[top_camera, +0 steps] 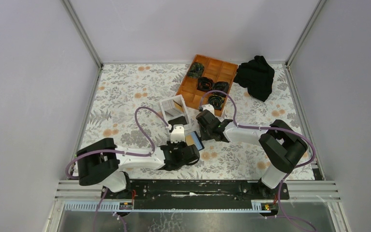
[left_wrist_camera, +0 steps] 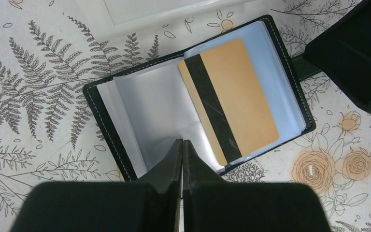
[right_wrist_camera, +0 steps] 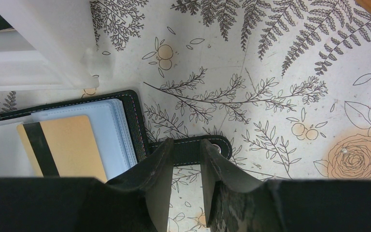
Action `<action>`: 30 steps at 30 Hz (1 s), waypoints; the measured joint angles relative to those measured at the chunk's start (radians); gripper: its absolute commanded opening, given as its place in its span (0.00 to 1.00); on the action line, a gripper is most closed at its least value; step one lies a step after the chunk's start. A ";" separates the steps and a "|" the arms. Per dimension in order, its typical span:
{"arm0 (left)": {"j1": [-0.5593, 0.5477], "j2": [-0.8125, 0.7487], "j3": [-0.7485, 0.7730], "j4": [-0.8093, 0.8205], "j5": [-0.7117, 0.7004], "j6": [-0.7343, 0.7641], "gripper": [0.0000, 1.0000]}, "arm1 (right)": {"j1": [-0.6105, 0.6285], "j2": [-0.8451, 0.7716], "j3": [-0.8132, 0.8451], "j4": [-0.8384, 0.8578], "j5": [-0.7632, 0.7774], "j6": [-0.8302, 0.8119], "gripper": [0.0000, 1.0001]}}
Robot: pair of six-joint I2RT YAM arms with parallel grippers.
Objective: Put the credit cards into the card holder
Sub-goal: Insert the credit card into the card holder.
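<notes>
The black card holder (left_wrist_camera: 101, 111) lies open on the floral table, its clear sleeves showing. An orange-tan credit card (left_wrist_camera: 236, 96) with a black stripe lies on its right half; whether it sits inside a sleeve I cannot tell. My left gripper (left_wrist_camera: 182, 142) is shut, its tips over the left half's sleeve. My right gripper (right_wrist_camera: 187, 143) is slightly open, its tips on the holder's strap tab (right_wrist_camera: 222, 145). The card (right_wrist_camera: 72, 145) and the holder's edge (right_wrist_camera: 137, 121) also show in the right wrist view. From above, both grippers (top_camera: 192, 147) (top_camera: 204, 134) meet at the holder (top_camera: 194, 141). No light blue card shows for certain.
A white open-topped box (top_camera: 174, 108) stands just behind the holder, close to both grippers. An orange wooden compartment tray (top_camera: 207, 79) with dark items sits at the back. A black cloth (top_camera: 256, 75) lies at the back right. Grey walls enclose the table.
</notes>
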 measured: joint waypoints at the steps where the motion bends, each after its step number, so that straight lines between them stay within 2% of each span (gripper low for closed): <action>1: 0.003 0.004 -0.002 0.008 0.000 0.002 0.00 | 0.000 0.000 0.000 0.000 0.000 0.000 0.33; 30: 0.051 0.074 -0.039 0.195 -0.001 0.068 0.00 | 0.000 0.000 -0.002 0.003 0.000 0.000 0.33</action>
